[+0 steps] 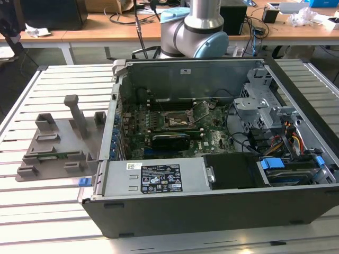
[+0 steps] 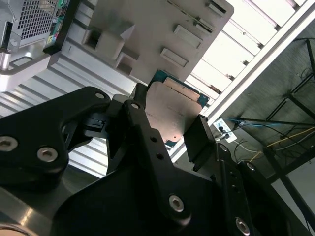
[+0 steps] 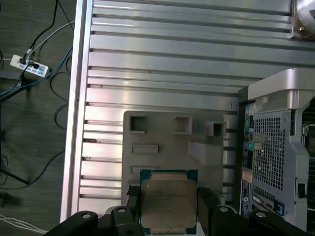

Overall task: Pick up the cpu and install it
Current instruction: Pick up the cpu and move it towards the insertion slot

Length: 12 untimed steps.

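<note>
First wrist view: the tool (image 3: 168, 196) grips the cpu (image 3: 168, 209) by two opposite edges, flat between its fingers; fixture (image 3: 160, 130) beyond, case (image 3: 275, 147) alongside.

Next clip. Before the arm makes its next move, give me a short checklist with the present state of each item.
1. cpu gripped in the pincer: ok.
2. cpu sits square in the grip, not skewed, in the first wrist view: ok.
3. cpu clear of the grey fixture plate: ok; in both wrist views it appears to hang above the plate.
4. Computer case open on top: ok.
5. Socket frame uncovered in the exterior view: ok. Whether it is bare inside: cannot tell.
6. cpu turned the right way for the socket frame: cannot tell.
</note>
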Each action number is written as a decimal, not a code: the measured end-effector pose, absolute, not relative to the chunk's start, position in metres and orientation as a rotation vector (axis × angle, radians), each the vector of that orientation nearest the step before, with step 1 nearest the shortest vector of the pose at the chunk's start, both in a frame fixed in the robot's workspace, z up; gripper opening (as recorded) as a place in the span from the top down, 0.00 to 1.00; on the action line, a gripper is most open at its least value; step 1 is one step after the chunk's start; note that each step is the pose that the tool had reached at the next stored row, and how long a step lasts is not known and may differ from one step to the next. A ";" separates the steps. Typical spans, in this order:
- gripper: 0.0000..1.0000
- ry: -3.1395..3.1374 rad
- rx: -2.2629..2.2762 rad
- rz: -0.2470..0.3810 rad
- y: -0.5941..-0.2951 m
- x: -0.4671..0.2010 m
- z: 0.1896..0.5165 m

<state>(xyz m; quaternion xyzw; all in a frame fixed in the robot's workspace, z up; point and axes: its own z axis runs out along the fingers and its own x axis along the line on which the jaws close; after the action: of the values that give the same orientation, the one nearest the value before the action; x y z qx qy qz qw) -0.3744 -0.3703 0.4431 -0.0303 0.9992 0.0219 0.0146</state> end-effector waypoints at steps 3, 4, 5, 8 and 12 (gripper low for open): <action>0.45 3.110 -0.094 0.068 -0.370 -0.370 0.443; 0.45 3.110 -0.094 0.068 -0.370 -0.367 0.443; 0.45 3.110 -0.094 0.068 -0.370 -0.365 0.443; 0.45 3.110 -0.094 0.068 -0.370 -0.360 0.443; 0.45 3.110 -0.094 0.068 -0.370 -0.353 0.443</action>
<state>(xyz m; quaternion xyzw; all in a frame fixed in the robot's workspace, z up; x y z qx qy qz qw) -0.3531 -0.3703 0.4430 -0.0303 0.9992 0.0219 0.0146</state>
